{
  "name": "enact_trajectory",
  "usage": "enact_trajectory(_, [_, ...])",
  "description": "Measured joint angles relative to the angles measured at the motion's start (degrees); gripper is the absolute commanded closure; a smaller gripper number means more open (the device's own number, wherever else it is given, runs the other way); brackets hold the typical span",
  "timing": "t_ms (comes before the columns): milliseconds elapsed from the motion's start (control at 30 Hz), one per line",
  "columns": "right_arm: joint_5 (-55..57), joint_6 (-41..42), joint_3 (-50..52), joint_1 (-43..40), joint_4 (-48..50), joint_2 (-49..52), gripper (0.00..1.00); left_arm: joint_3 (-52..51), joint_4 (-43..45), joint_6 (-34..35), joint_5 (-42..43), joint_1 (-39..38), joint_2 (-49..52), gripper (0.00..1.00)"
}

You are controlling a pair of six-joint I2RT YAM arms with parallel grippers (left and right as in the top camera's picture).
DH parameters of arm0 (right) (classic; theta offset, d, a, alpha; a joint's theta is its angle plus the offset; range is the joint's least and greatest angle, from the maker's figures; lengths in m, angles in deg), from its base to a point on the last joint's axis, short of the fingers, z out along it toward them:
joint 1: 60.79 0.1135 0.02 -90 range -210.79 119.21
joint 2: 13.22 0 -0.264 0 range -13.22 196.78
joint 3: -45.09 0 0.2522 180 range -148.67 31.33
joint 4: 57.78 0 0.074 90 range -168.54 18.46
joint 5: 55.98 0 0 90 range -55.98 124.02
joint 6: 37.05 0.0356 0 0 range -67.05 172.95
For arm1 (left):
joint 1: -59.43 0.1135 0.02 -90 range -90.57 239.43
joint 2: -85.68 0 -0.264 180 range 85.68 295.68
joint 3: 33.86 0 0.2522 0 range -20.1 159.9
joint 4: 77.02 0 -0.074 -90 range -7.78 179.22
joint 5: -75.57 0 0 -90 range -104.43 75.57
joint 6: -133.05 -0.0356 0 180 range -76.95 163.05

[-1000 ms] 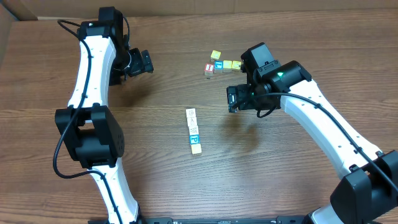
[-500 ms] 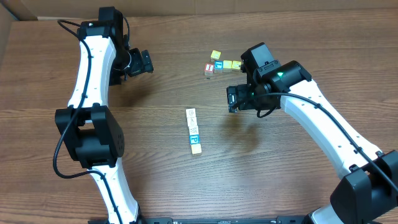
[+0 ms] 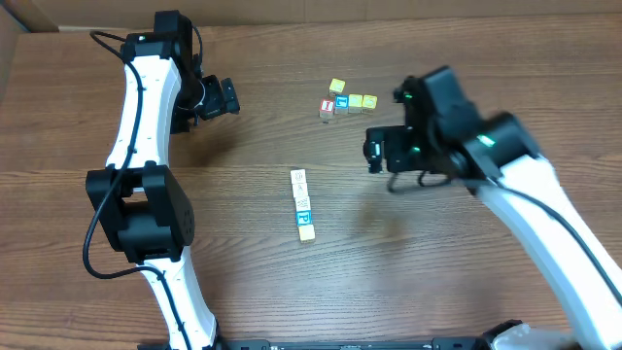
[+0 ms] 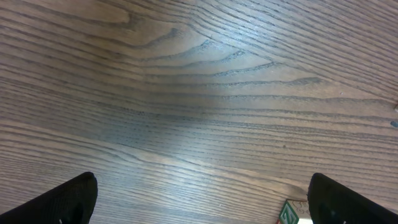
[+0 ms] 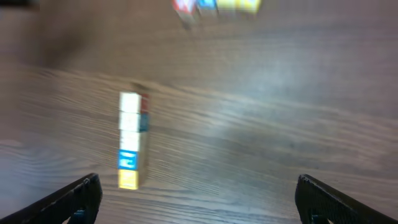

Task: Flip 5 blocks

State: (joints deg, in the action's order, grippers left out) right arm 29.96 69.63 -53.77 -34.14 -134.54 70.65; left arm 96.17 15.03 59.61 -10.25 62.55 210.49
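Observation:
A short row of blocks (image 3: 302,204) lies end to end in the middle of the table, pale faces up, a blue letter near the front and a yellow cube at the near end. In the blurred right wrist view the same row of blocks (image 5: 130,140) sits left of centre. My right gripper (image 3: 374,152) hangs open to the right of the row, apart from it; its fingers (image 5: 69,200) frame bare wood. My left gripper (image 3: 226,97) stays open at the back left, far from the row. A green-marked block corner (image 4: 289,213) shows beside its right finger.
A loose group of cubes (image 3: 348,101) lies at the back, one with a red letter (image 3: 328,107) and one yellow cube (image 3: 336,86) set apart behind. This group shows blurred at the top edge (image 5: 214,5) of the right wrist view. Wood-grain table (image 3: 243,272) all round.
My right arm has swung to the right and lifted, carrying its open gripper slightly away from the row; its view is motion-blurred. The left arm and all blocks have not moved.

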Motion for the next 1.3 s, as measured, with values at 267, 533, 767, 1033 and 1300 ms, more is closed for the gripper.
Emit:
enact_trajectory(267, [0.02,-0.04,0.00,0.00,-0.04,-14.78,0.00,0.00,0.02,0.00,0.00,0.00,-0.02,0.00])
enact_trajectory(533, [0.02,-0.04,0.00,0.00,-0.04,-25.64,0.00,0.00,0.00,0.00,-0.02,0.00,-0.02,0.00])
enact_trajectory(767, [3.10,-0.22,0.00,-0.11,-0.20,-39.06,0.00,0.00,0.00,0.00,0.00,0.00,-0.02,0.00])
enact_trajectory(1033, [7.69,-0.79,0.57,-4.94,-0.61,-52.41,0.00,0.00,0.00,0.00,-0.02,0.00,-0.02,0.00])
enact_trajectory(1300, [8.94,-1.57,8.98,-10.32,0.61,-63.89,0.00,0.00,0.00,0.00,-0.02,0.00,-0.02,0.00])
